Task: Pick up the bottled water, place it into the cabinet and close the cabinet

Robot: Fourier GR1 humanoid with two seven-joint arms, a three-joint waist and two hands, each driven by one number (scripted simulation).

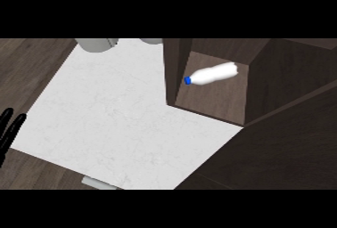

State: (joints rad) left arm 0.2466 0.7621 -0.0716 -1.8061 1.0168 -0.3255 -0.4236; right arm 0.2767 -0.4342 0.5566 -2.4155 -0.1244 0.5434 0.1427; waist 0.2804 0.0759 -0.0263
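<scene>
One hand (11,129) shows, at the left edge of the head view: the robot's left, black fingers straight and pointing up, released and holding nothing, resting over the dark wood floor (26,67) just beside the counter's left corner; the right hand shows nowhere; from the hand outward lies one white marbled counter top (125,129), seen steeply from above and set at a slant, its near corner running off the lower edge; two pale grey shapes (97,44) sit at the counter's far edge, cut by the top of the view, and I cannot tell what they are; one more small grey piece (99,182) shows at the counter's near edge, also unclear; past the counter to the right stands one dark brown cabinet (289,133), its compartment open toward the counter; one bottled water (212,74) lies on its side inside that compartment, on the cabinet's floor, well apart from the hand; the bottle is white with one blue cap, the cap pointing toward the left wall of the cabinet and lying close against it; a dark panel (289,55) rises at the compartment's right side, and whether it is the door I cannot tell
</scene>
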